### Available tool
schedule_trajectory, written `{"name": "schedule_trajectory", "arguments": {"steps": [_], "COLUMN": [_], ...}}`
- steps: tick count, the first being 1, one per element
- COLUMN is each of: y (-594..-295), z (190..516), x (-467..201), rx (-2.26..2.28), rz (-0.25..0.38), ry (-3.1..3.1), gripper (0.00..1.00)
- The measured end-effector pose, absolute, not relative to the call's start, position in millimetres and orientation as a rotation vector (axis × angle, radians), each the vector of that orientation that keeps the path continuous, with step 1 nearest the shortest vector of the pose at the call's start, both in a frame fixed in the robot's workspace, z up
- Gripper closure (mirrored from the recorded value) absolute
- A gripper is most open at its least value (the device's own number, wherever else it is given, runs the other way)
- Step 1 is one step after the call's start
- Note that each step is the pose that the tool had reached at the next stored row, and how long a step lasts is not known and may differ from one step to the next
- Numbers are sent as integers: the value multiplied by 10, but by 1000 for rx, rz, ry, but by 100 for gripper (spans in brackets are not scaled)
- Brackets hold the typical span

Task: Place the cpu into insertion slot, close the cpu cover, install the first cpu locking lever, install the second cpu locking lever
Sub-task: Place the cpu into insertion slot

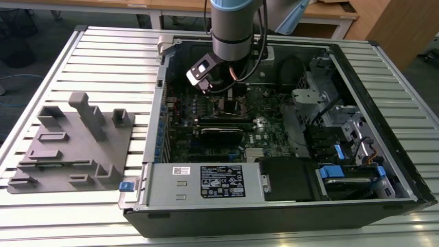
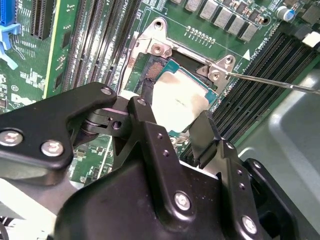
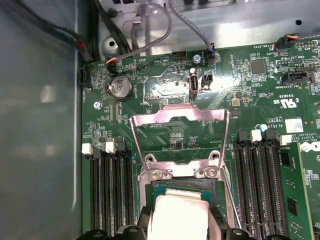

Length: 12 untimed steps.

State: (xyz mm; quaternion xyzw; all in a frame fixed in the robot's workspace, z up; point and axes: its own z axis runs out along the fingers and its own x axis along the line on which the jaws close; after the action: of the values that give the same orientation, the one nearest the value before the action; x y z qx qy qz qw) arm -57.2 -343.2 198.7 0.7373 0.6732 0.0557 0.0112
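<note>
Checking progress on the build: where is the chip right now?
In both wrist views the chip is held in the gripper at the socket, beside the hinge of the raised cover.

- A slatted metal table (image 1: 110, 56) takes up the middle of the room, its ribs running from the exterior view's left to its right.
- Light glares pale off the slats at the near edge.
- Wooden desks (image 1: 103, 5) stand behind it.
- A wooden cabinet (image 1: 398, 25) stands on the exterior view's right.
- The floor (image 1: 41, 59) is dull grey, and a dark shape (image 1: 15, 36) I cannot make out stands on it.
</note>
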Motion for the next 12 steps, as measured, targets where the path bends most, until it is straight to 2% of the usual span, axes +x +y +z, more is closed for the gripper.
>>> {"name": "schedule_trajectory", "arguments": {"steps": [12], "y": [-3432], "z": [1956], "x": [-573], "rx": [2316], "rz": [199], "ry": [2105], "gripper": [45]}}
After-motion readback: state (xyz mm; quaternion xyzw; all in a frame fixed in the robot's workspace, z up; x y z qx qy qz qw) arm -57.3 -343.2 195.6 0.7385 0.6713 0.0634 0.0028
